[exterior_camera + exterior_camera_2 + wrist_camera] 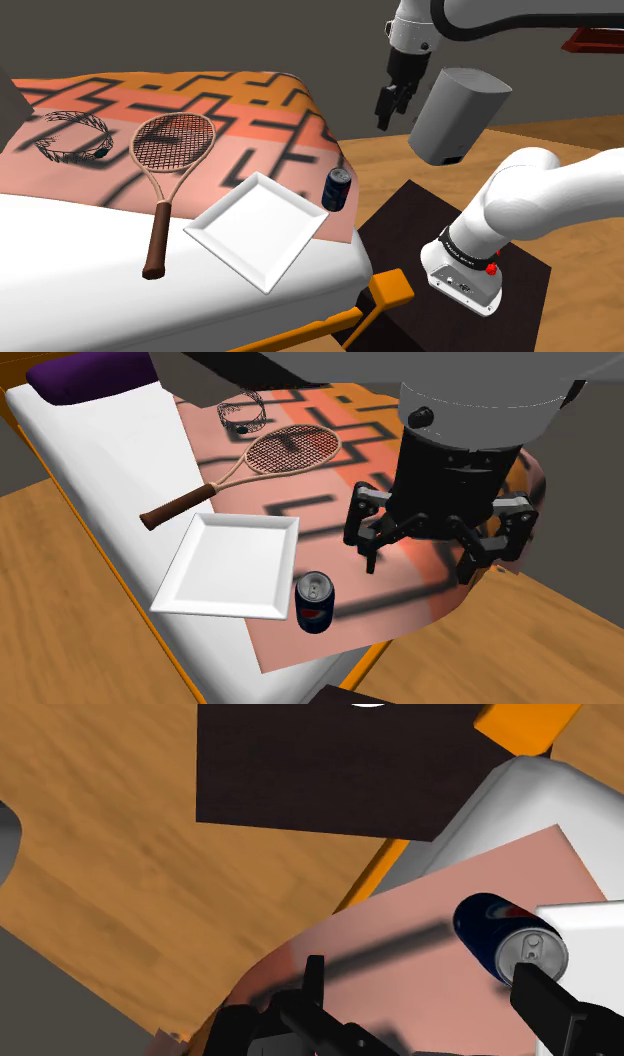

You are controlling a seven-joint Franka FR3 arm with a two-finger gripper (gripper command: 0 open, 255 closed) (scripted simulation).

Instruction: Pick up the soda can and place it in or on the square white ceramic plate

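The dark blue soda can [338, 188] stands upright on the pink patterned blanket, just off the edge of the square white plate [258, 228] and close to the bed's edge. My black gripper [395, 105] hangs open in the air, above the can and toward the shoulder view's right. In the second exterior view the gripper [420, 557] hovers above and right of the can [315, 602], which stands by the plate [230, 562]. In the wrist view the can [505, 939] lies beside one finger [545, 994], not between the two; nothing is held.
A tennis racket [165, 165] lies on the blanket beyond the plate, with a dark wire ring [70, 140] further off. A purple cushion [90, 372] sits at the bed's far end. The orange bed frame [385, 295], wooden floor and dark stand [400, 215] lie below the gripper.
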